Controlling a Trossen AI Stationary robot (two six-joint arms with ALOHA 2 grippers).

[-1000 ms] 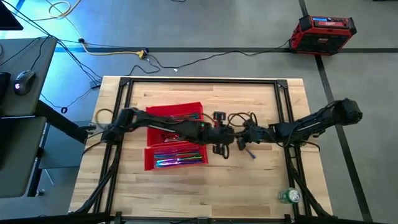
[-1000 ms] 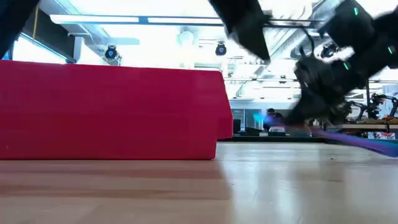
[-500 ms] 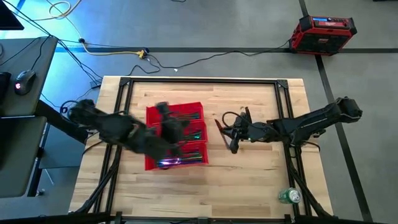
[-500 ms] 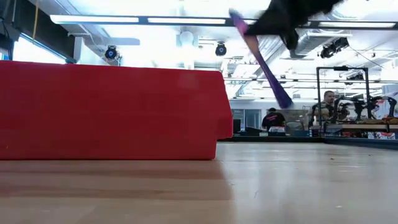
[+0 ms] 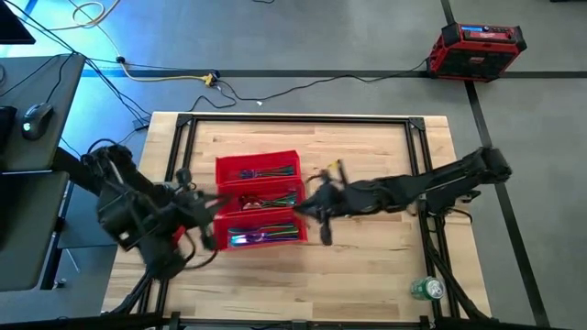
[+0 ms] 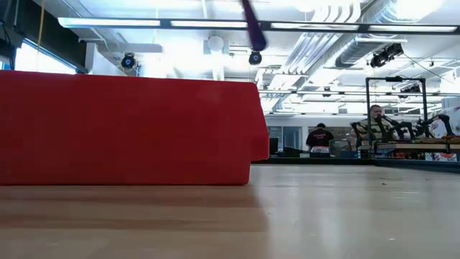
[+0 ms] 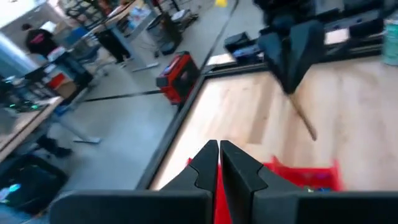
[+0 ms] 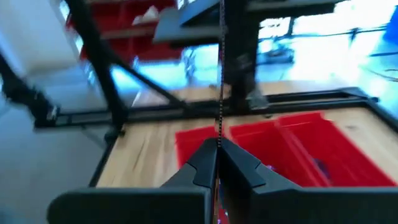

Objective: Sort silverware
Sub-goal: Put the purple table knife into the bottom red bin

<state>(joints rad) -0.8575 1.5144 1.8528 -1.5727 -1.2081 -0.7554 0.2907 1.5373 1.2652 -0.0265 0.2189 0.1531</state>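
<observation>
Red plastic fills the left part of the low view, where only the tray's (image 6: 129,129) outer wall is seen beneath a purple utensil (image 6: 252,25) hanging overhead. From above, the tray's 3 compartments are revealed, silverware (image 5: 266,236) lying in each. The right gripper (image 5: 323,223) is held just beside the tray's right edge, clenched on the thin utensil, seen edge-on in its wrist view. The left gripper (image 7: 219,154) is pressed closed and empty, left of the tray.

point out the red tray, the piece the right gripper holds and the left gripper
red tray (image 5: 222,167): high view, far-left rim
purple cutlery piece (image 6: 253,29): low view, hanging tip
left gripper (image 7: 219,155): left wrist view, between fingertips
</observation>
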